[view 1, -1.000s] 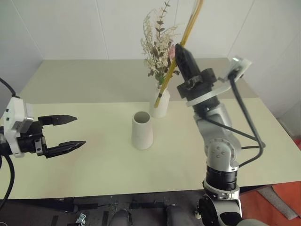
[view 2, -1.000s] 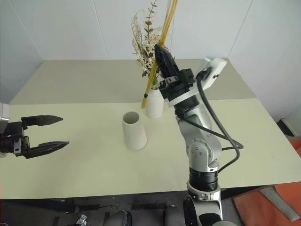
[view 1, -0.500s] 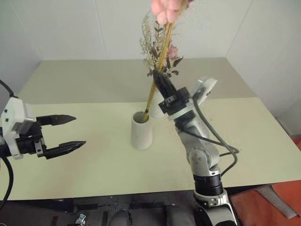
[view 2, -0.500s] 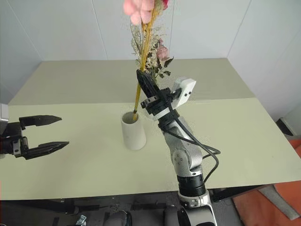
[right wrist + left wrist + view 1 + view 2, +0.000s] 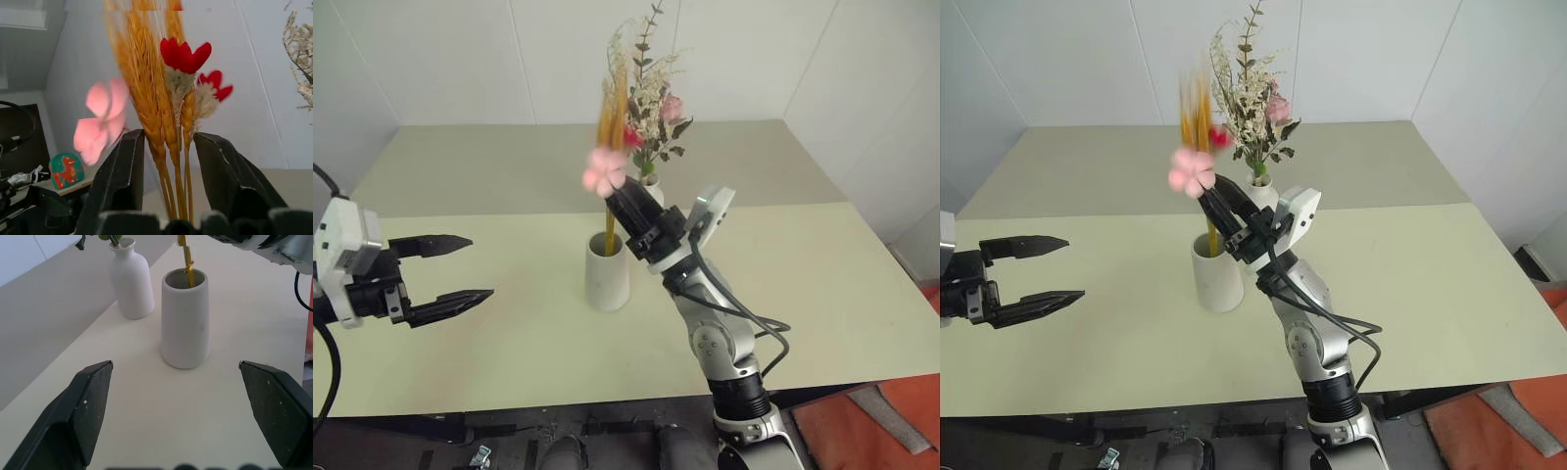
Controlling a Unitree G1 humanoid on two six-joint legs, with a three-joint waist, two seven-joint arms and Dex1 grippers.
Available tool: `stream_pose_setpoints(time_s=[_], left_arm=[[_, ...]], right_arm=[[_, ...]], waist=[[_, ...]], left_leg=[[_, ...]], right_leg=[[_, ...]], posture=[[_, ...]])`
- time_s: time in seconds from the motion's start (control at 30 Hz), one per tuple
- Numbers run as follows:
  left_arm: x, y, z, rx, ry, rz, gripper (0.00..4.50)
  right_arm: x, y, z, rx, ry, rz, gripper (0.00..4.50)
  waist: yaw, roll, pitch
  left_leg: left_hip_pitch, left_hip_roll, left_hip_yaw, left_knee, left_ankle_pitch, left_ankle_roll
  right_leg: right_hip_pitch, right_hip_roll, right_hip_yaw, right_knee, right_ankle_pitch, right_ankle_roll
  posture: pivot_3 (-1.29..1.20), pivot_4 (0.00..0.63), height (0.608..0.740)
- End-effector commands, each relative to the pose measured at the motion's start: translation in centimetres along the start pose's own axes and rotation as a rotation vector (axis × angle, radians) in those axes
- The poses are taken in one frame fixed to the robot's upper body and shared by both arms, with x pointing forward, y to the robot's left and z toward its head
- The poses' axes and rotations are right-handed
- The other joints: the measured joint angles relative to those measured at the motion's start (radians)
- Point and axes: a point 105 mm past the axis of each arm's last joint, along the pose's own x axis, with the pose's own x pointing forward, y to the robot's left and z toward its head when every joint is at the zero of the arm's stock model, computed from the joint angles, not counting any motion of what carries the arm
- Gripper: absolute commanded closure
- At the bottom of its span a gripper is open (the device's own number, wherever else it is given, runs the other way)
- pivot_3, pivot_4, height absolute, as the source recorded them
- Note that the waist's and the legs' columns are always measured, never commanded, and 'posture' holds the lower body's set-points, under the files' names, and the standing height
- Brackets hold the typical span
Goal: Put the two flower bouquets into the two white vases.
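Right gripper [image 5: 168, 161]: jaws parted, the two black fingers [image 5: 120, 176] set to either side of the yellow stems, with a gap visible between fingers and stems in the right wrist view; whether the stems are touched by either finger cannot be told. The gripper is raised above the tabletop [image 5: 803, 294], angled upward and toward the robot's left, just beside the mouth of the cone vase.

Slim yellow straw-stemmed bunch [image 5: 607, 166]: stems are seen lowered into the wide-mouthed cone vase [image 5: 608, 272], the lower end lying inside the rim as seen in the left wrist view. A pink bloom [image 5: 100, 120] and red flowers [image 5: 185, 55] are carried among wheat-like ears; the upper part is blurred in the head views.

Cone vase: matte white, upright, placed near the middle of the tabletop.

Bottle-shaped vase [image 5: 130, 280]: matte white, narrow neck, upright, placed just behind the cone vase and apart from it. The bushy bunch of cream-and-green sprigs [image 5: 1249, 98] is held in it, upright, with a pink bloom on its right side.

Left gripper [image 5: 445, 269]: jaws wide open, nothing held. It is held above the tabletop at the robot's left, well apart from both vases, the fingers [image 5: 85, 406] pointed toward the cone vase.

Tabletop: pale cream surface, backed by a white panelled wall [image 5: 460, 59].
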Motion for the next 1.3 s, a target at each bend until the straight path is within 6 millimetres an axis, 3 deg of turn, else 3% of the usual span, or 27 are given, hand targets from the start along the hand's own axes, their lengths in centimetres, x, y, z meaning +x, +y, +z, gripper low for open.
stream_pose_setpoints(time_s=[0.03,0.17,0.27,0.43,0.67,0.77,0.93,1.2,1.3], left_arm=[[-0.1,0.5,1.0,0.053,-0.008,0.003,0.00],[0.0,0.8,1.0,0.059,-0.006,-0.001,0.00],[0.1,0.9,0.9,0.061,-0.002,-0.008,0.00],[0.6,1.0,0.7,0.066,-0.004,-0.022,0.00],[0.1,1.0,0.4,0.071,0.002,-0.021,0.00],[-0.1,1.0,0.3,0.071,0.004,-0.016,0.00],[-0.5,1.1,0.0,0.069,0.013,-0.006,0.00],[-0.5,1.5,-0.1,0.070,0.018,-0.007,0.00],[-0.5,1.9,-0.3,0.073,0.024,-0.010,0.00]], right_arm=[[-1.3,1.7,0.8,-0.025,0.000,0.084,1.41],[-3.8,0.6,-0.1,-0.065,0.090,0.011,0.05],[-5.2,-0.2,-0.1,-0.109,0.153,-0.004,0.05],[-8.1,-2.4,1.4,-0.243,0.292,-0.003,0.05],[-14.4,-6.7,8.5,-0.417,0.629,-0.012,0.05],[-16.6,-7.8,10.6,-0.469,0.834,-0.012,0.05],[-18.6,-8.1,13.2,-0.508,0.972,0.000,0.05],[-19.6,-9.6,17.2,-0.634,1.052,-0.096,0.05],[-20.0,-9.2,18.4,-0.608,1.072,-0.102,0.05]], waist=[[0.002,0.000,0.000],[0.005,-0.001,-0.001],[0.002,-0.001,-0.001],[0.009,-0.002,-0.001],[0.032,-0.001,0.000],[0.034,-0.001,-0.001],[0.030,-0.002,-0.001],[0.028,-0.002,-0.001],[0.028,-0.002,-0.001]], left_leg=[[0.000,0.000,0.000,0.000,0.000,0.000],[0.001,0.000,0.000,0.000,0.000,0.000],[0.002,0.000,0.000,0.000,0.000,0.000],[0.002,0.000,0.000,0.000,0.000,0.000],[0.003,0.001,0.001,0.001,0.000,0.000],[0.007,0.000,0.001,0.001,0.000,0.000],[0.010,0.001,0.001,0.000,0.000,0.000],[0.009,0.001,0.002,0.000,0.000,0.000],[0.009,0.000,0.002,0.000,0.000,0.000]], right_leg=[[0.000,0.000,0.000,0.000,0.000,0.000],[0.001,0.000,0.000,0.000,0.000,0.000],[0.002,0.000,0.000,0.000,0.000,0.000],[0.003,0.001,0.000,-0.001,0.000,-0.001],[0.006,0.001,0.001,-0.002,0.000,-0.001],[0.010,0.000,0.000,-0.003,-0.001,0.000],[0.012,0.002,0.001,-0.003,-0.001,-0.001],[0.012,0.001,0.001,-0.003,-0.001,0.000],[0.012,0.001,0.001,-0.003,-0.001,0.000]], posture=[[0.00,0.150,0.740],[0.00,0.150,0.740],[0.00,0.150,0.740],[0.00,0.150,0.740],[0.00,0.150,0.740],[0.00,0.150,0.740],[0.00,0.150,0.740],[0.00,0.150,0.740],[0.00,0.150,0.740]])
